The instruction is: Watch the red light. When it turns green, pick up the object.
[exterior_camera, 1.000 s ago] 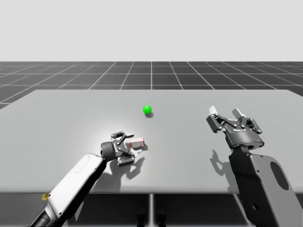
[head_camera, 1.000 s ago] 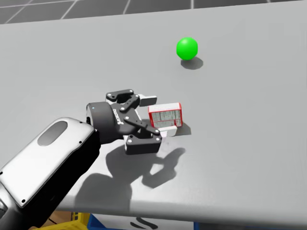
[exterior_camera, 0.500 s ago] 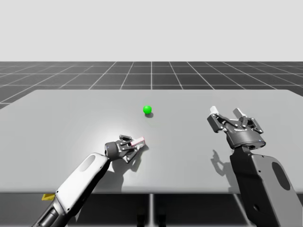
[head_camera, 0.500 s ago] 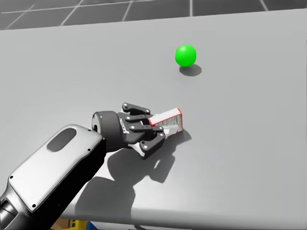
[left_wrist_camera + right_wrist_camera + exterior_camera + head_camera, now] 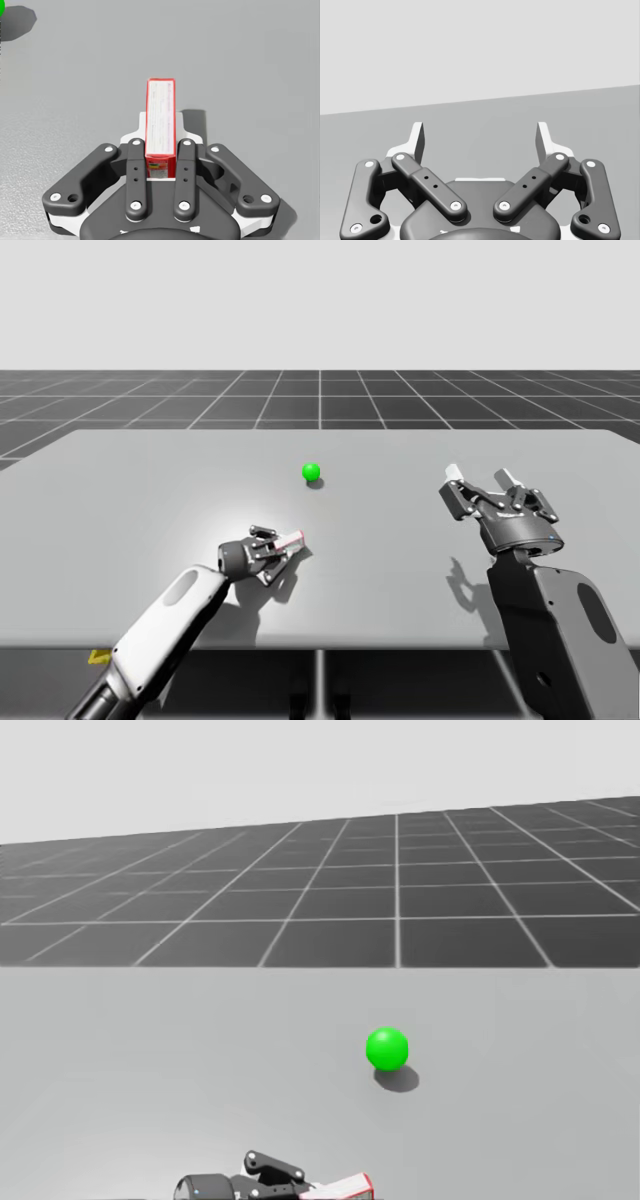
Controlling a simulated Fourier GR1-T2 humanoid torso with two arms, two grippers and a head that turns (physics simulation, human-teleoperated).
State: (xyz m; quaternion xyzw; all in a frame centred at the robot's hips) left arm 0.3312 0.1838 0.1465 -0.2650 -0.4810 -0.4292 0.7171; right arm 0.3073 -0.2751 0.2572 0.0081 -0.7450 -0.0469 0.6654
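The light is a green ball [image 5: 311,472] [image 5: 387,1048] on the grey table [image 5: 130,500], past the middle. A small red-edged white box [image 5: 160,122] [image 5: 291,540] [image 5: 345,1187] lies low over the table in front of the ball. My left gripper [image 5: 160,145] [image 5: 283,547] is shut on the box, one finger on each long side, and the box sticks out ahead of the fingertips. My right gripper [image 5: 480,142] [image 5: 480,478] is held up over the table's right part, open, with nothing between its fingers.
The ball's shadow [image 5: 17,20] lies far ahead of the left gripper and off to one side. The table's front edge [image 5: 320,648] runs beneath both arms. A dark gridded floor [image 5: 400,900] lies beyond the table's far edge.
My left gripper has closed on the box and turned it slightly askew. My head has turned upward, so the ball and box sit lower in the head view. The right arm has moved slightly to the right.
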